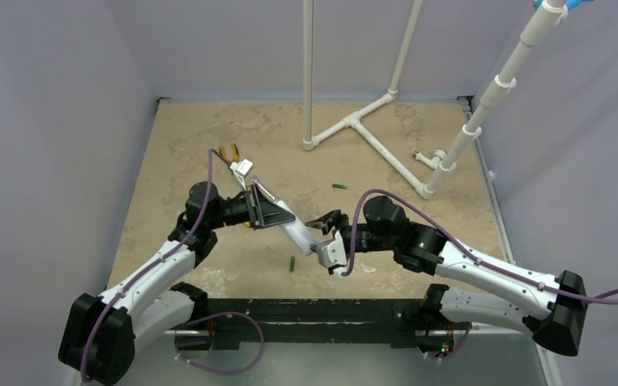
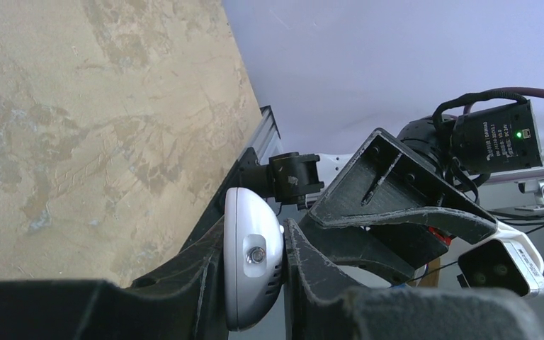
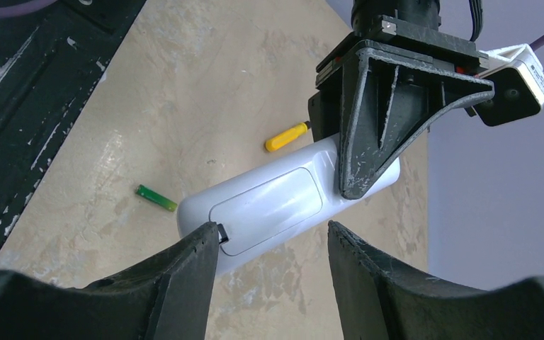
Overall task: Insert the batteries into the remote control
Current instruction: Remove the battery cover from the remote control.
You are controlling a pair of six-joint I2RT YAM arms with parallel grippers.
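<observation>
Left arm reaches forward, wrist bent right. Left end effector (image 2: pixel 255 283) is pinching the remote control (image 3: pixel 269 202) at one end, holding it off the counter (image 1: pixel 193 137) with its back cover up. Right arm comes in from the right, elbow raised. Right end effector (image 3: pixel 273 241) is spread around the remote's free end, one fingertip at the cover edge, contact unclear. Far battery (image 1: pixel 339 186) and near battery (image 1: pixel 292 263) lie on the counter. Camera label print is too small to read.
</observation>
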